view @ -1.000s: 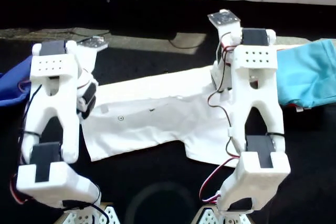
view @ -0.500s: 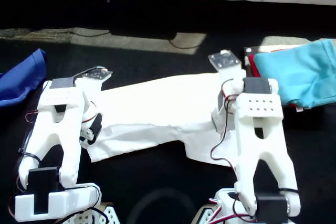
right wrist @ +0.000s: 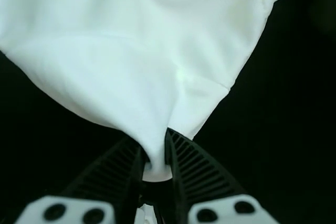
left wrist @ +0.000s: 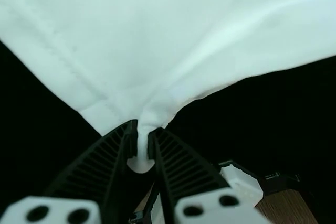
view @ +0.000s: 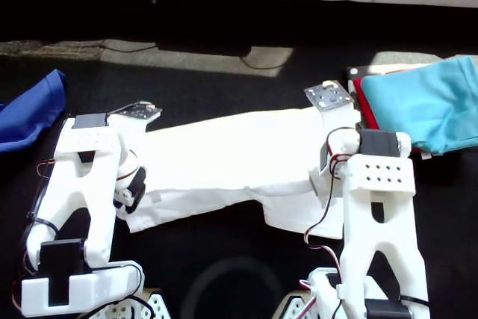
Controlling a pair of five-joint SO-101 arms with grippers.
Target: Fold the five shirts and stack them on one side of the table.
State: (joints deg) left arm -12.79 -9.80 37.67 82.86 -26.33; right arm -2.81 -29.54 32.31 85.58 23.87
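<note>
White shirt [view: 224, 155] is mid-fold, draped across the dark worktop [view: 224, 274] between the two end effectors. Left end effector [left wrist: 143, 131] pinches a hem corner tight, and right end effector [right wrist: 154, 148] is clamped on a bunched edge. The fabric looks thin, limp and creased lengthwise. Beyond the right one, a teal shirt [view: 426, 102] sits on something red [view: 358, 89], likely the stack's start. A blue shirt [view: 30, 113] waits past the left one, so I'd say plenty remains.

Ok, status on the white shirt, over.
Left hand shut on white shirt edge. Right hand shut on its other end. Teal shirt, blue shirt lie apart at the sides.
</note>
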